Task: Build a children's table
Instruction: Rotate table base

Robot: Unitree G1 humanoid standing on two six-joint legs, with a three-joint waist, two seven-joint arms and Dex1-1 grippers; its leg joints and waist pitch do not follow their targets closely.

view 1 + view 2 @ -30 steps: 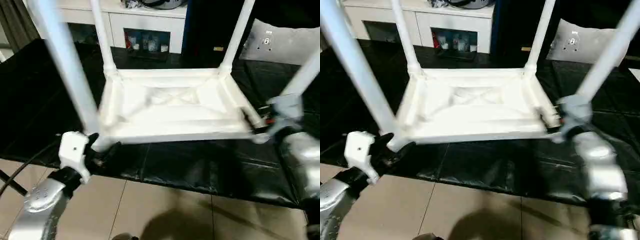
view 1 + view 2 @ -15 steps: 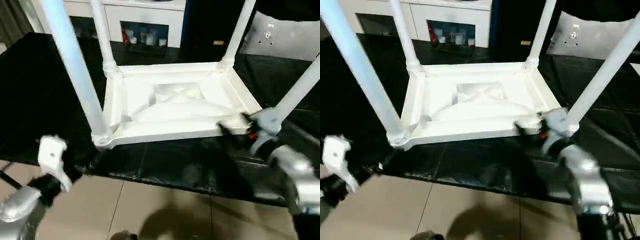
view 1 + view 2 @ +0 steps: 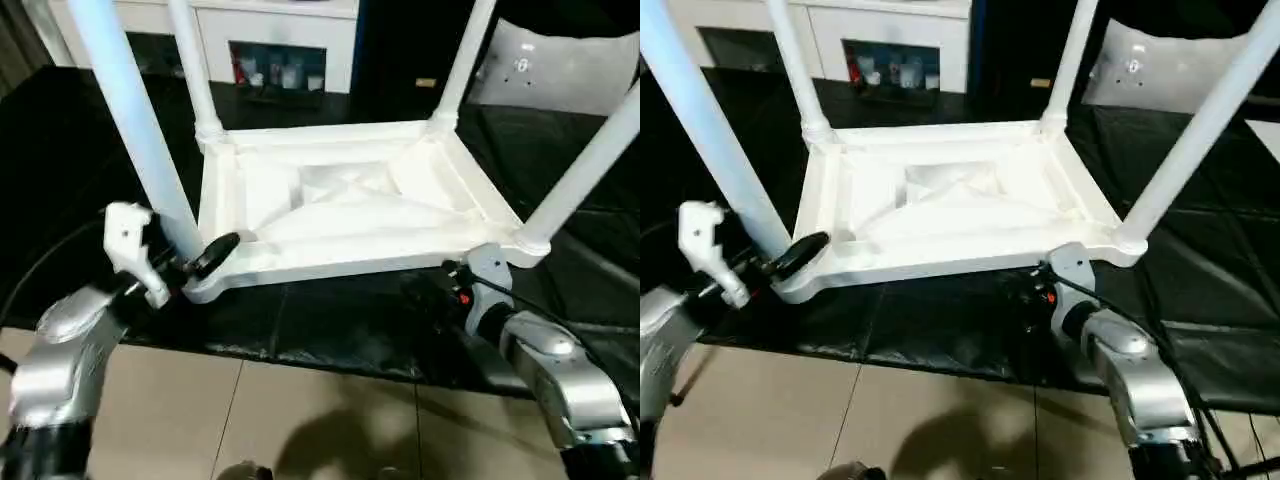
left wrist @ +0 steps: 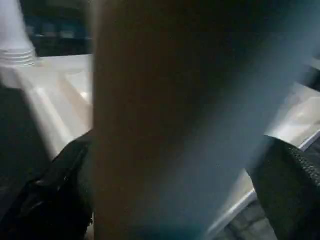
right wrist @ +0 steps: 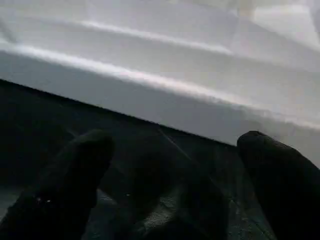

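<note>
Currently the upturned children's table [image 3: 350,205] is lying on the black padded surface [image 3: 330,325], all four legs socketed; its near-left leg [image 3: 135,130] is being straddled by the spread left gripper [image 3: 195,262], best squeezed low. The right gripper [image 5: 170,170] is being held spread beside the near rim.

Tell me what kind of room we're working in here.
Probably an indoor lab or demo room: a black padded work surface over a tiled floor, a white cabinet behind, and the upturned children's table on the padding.
</note>
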